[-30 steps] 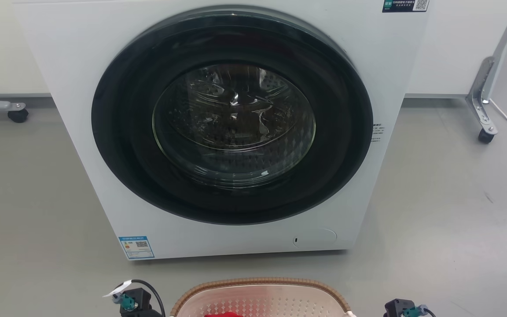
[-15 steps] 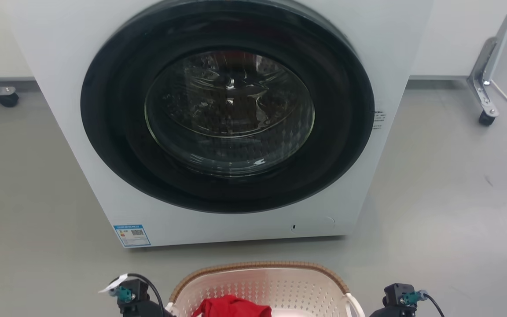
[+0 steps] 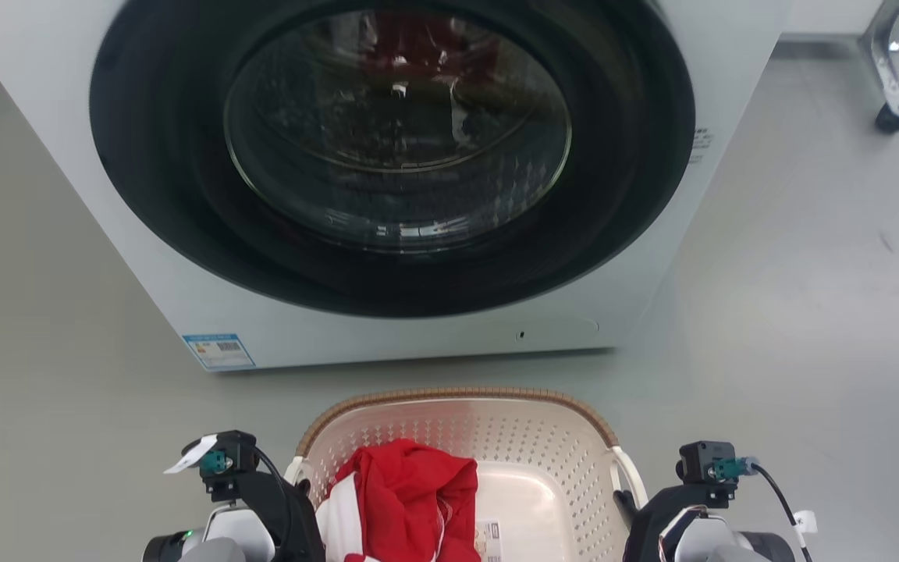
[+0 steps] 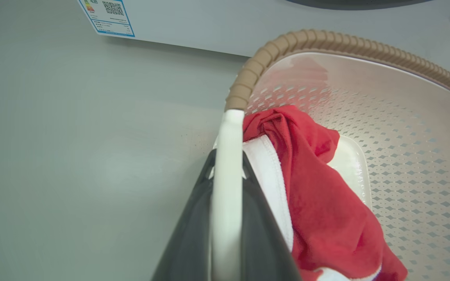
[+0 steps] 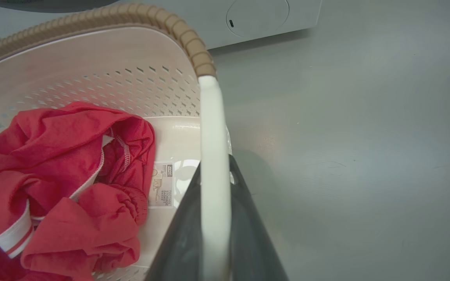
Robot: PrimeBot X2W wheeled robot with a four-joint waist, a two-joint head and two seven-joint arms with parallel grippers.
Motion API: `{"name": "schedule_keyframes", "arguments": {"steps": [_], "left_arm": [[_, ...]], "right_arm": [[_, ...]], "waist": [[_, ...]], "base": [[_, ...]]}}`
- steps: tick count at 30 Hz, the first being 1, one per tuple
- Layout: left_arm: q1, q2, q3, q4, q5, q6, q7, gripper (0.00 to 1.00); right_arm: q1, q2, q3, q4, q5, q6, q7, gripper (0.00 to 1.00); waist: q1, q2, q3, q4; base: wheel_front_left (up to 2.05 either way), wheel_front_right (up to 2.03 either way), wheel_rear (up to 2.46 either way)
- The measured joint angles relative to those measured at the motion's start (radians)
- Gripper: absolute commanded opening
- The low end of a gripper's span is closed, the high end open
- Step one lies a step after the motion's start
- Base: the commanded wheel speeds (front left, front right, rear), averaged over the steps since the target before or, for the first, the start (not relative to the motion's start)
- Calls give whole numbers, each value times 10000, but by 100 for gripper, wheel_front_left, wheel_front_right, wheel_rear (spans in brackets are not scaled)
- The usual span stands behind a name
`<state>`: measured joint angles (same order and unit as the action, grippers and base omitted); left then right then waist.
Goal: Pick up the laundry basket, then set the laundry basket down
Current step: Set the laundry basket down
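Evidently, laundry basket (image 3: pixel 457 393) handles (image 4: pixel 227 156), clamped in fingers (image 4: pixel 186 242)

— Where do the arms sit?
— Both low and near: the left forearm (image 3: pixel 219 542) at the left, the right forearm (image 3: pixel 703 540) at the right, each reaching toward the far side.
— The left end effector (image 4: pixel 228 168)?
— Its two dark fingers (image 4: pixel 188 242) press on the laundry basket's (image 3: pixel 457 393) left handle (image 4: pixel 231 132), one on each side.
— And the right end effector (image 5: pixel 214 169)?
— Likewise, its fingers clamp the right handle (image 5: pixel 211 117) between them.
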<state>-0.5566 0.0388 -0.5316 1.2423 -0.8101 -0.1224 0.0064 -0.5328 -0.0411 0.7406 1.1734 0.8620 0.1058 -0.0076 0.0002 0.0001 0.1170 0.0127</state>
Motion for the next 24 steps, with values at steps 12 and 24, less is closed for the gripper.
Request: {"name": "schedule_keyframes", "arguments": {"steps": [12,24], "left_arm": [[-778,13,2,-173,128,123,-679,0],[-1662,81,-4,-297,272,261,-1427,0]], "right_arm": [[-1004,-127,146,25,-382,0,-581,0],[-1944,-192,211,-29,-623,0,-1304,0]], "waist": [[-1,0,1716,-17],[1,1,3512,14]], "base": [[0,0,0],[0,0,0]]}}
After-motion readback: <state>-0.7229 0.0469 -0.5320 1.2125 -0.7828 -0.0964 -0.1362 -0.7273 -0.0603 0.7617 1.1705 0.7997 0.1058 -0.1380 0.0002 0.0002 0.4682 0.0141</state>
